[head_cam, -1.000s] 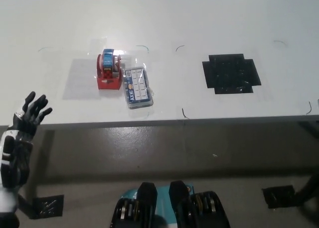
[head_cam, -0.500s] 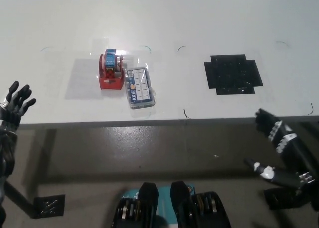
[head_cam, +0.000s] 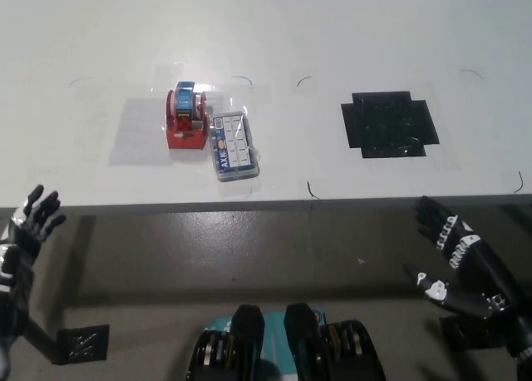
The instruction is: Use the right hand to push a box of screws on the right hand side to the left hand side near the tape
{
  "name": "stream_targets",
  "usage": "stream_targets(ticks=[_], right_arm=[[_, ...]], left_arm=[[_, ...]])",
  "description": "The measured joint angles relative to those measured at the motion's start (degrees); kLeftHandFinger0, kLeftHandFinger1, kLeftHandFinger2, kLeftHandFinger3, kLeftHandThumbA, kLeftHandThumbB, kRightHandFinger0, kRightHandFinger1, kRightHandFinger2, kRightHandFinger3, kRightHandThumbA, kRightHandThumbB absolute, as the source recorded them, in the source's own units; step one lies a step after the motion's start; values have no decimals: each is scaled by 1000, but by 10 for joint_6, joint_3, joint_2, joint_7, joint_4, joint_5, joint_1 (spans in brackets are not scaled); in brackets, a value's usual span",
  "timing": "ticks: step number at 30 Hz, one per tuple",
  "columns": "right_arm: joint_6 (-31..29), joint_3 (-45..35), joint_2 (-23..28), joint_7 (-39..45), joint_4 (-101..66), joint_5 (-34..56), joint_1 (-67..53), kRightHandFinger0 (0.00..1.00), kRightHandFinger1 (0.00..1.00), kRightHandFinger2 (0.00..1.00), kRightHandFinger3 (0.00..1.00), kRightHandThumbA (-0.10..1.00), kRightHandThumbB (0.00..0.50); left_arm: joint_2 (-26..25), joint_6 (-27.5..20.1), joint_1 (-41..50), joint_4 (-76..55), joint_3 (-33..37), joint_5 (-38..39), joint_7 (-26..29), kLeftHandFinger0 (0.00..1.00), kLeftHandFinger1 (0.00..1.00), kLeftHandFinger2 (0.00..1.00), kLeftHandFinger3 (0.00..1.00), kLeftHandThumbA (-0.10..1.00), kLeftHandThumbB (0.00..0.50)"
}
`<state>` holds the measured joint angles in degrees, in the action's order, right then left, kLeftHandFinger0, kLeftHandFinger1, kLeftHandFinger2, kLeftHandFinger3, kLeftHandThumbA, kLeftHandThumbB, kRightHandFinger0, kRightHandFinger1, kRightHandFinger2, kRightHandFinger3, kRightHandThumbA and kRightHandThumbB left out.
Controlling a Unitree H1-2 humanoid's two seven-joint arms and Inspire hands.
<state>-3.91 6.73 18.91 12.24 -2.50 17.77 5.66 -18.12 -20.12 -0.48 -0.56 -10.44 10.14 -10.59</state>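
Both hands partly cropped, left hand (head_cam: 25, 231), right hand (head_cam: 457, 260)

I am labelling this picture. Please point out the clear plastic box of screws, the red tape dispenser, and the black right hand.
clear plastic box of screws (head_cam: 233, 146), head view, middle of lid.
red tape dispenser (head_cam: 185, 130), head view, red base.
black right hand (head_cam: 460, 264), head view, back of hand.

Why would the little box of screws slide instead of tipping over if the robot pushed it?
The box of screws lies flat and low on the smooth white table, so it would probably slide, not tip. Its clear plastic case looks stiff, so it likely won't bend. It sits right beside the red tape dispenser, so a push leftward might bump that too.
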Motion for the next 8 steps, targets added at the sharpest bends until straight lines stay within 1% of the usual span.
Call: stream_targets(ticks=[2, 6, 8], right_arm=[[0, -8, -5, 0, 0, 2, 0, 1000, 1000, 1000, 1000, 672, 43], [0, -19, -7, 5, 0, 2, 0, 1000, 1000, 1000, 1000, 682, 32], [0, -23, -7, 7, 0, 2, 0, 1000, 1000, 1000, 1000, 685, 33]], left_arm=[[0, -1, 0, 14, 4, -2, 0, 1000, 1000, 1000, 1000, 961, 141], [0, -3, 0, 28, 9, -4, -1, 1000, 1000, 1000, 1000, 962, 174], [0, -3, 0, 30, 13, -4, -3, 1000, 1000, 1000, 1000, 970, 177]])
